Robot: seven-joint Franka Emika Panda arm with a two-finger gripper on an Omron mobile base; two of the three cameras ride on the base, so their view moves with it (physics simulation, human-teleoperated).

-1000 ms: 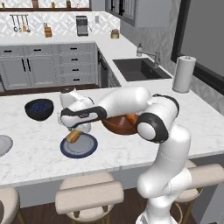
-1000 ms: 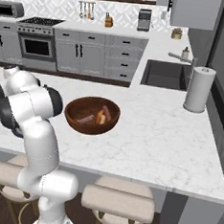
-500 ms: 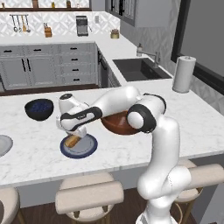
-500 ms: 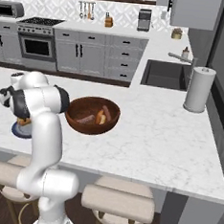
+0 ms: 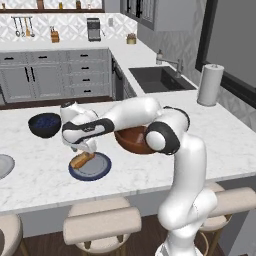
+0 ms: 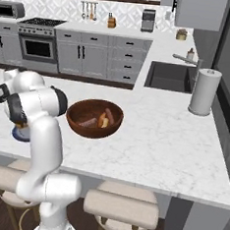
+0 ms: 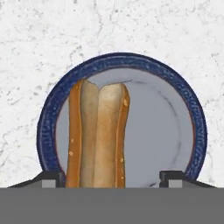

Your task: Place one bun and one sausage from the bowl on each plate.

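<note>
A split bun [image 7: 97,135] lies on the left half of the dark blue plate [image 7: 175,131], in the hand view. My gripper [image 7: 109,179] hangs just above it, open, its fingertips [image 7: 171,176] wide apart and the right one well clear of the bun. From the left base view the gripper [image 5: 84,149] is over the bun [image 5: 81,160] on the blue plate [image 5: 97,169]. The wooden bowl [image 6: 94,119] holds a bun [image 6: 102,120] and a sausage [image 6: 88,122]. An edge of the grey plate [image 5: 3,165] shows at far left.
A small dark blue-black bowl [image 5: 44,125] stands behind the blue plate. A paper towel roll [image 6: 204,91] is at the counter's far right, by the sink [image 6: 170,76]. Stools line the counter's near edge.
The gripper came down onto the blue plate with the bun and its jaws spread apart, letting go of the bun, which now rests on the plate.
</note>
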